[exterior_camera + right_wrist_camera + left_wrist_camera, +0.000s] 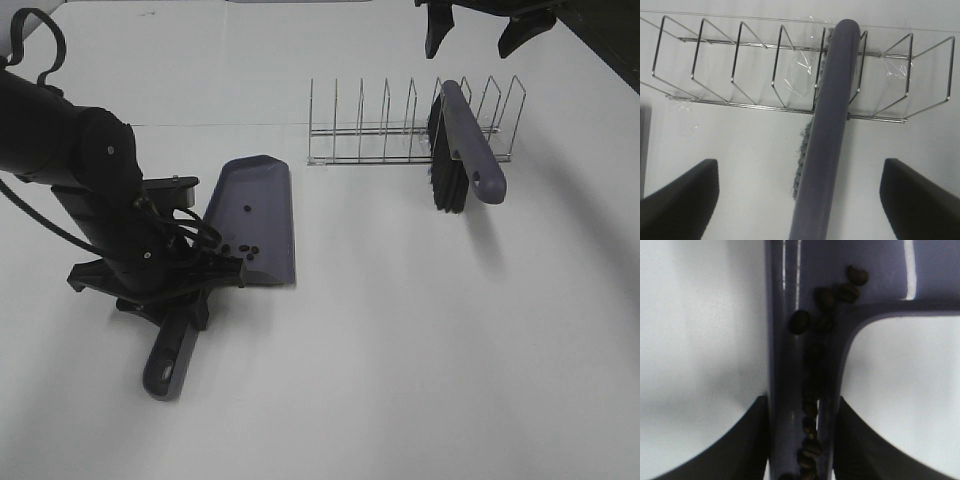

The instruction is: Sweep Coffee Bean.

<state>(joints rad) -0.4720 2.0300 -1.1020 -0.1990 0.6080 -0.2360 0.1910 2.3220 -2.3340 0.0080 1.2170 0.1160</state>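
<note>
Presently the left gripper (800, 440) is clamped on the dustpan (255, 215) handle; beans (812, 440) sit in the pan and handle channel, left-centre. Right gripper (800, 195), wide open, holds nothing above the racked brush (470, 150). Risk: tilting spills beans.

Coffee bean (243, 250) cluster in dustpan (255, 215); brush (462, 150) in wire rack (400, 125).
</note>
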